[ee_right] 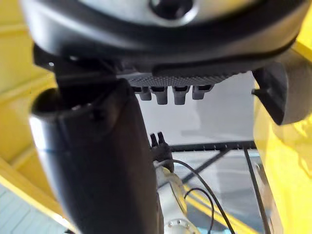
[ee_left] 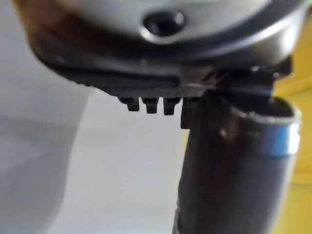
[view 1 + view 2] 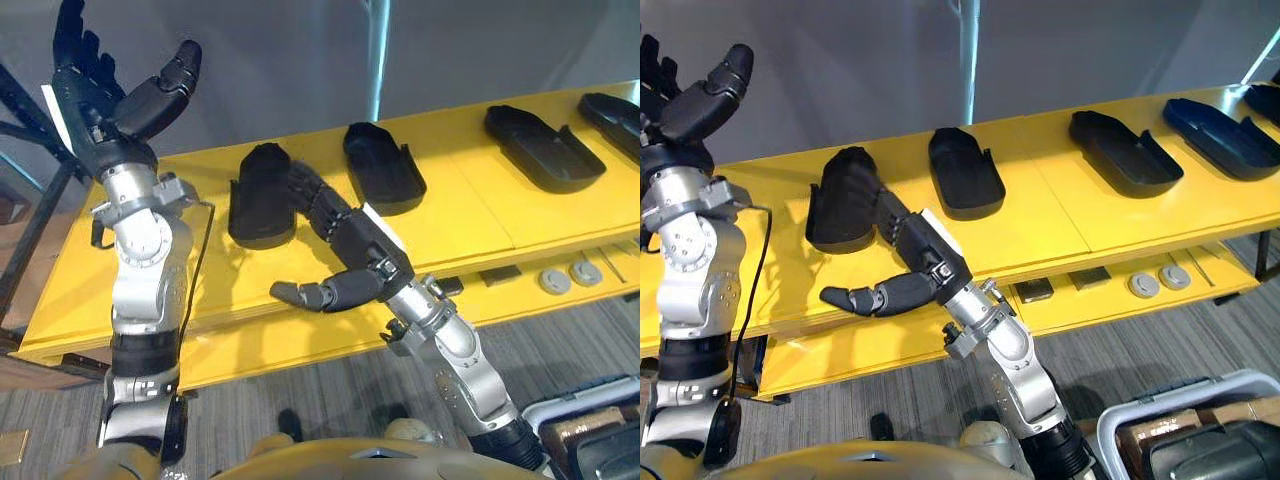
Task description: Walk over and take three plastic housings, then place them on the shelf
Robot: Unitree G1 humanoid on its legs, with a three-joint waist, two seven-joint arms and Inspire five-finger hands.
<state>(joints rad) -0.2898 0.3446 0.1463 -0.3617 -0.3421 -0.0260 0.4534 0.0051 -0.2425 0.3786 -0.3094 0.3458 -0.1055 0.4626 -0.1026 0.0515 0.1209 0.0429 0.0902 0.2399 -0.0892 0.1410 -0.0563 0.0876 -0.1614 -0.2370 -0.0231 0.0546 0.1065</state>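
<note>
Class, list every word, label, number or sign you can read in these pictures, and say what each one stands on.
No text can be read.
White patch on the right hand: no legible print.
White tag by the left hand: no legible print.
Plastic housings and yellow shelf: no markings visible.
Contents of the grey bin: too blurred to read.

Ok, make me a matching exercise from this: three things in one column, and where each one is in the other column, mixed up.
Things:
1. left hand
2. right hand
3. grey discs

Places:
A. on the lower level of the yellow shelf
B. raised in the air, open, holding nothing
C. open, fingers at the leftmost housing

Pairs: 1-B, 2-C, 3-A
</note>
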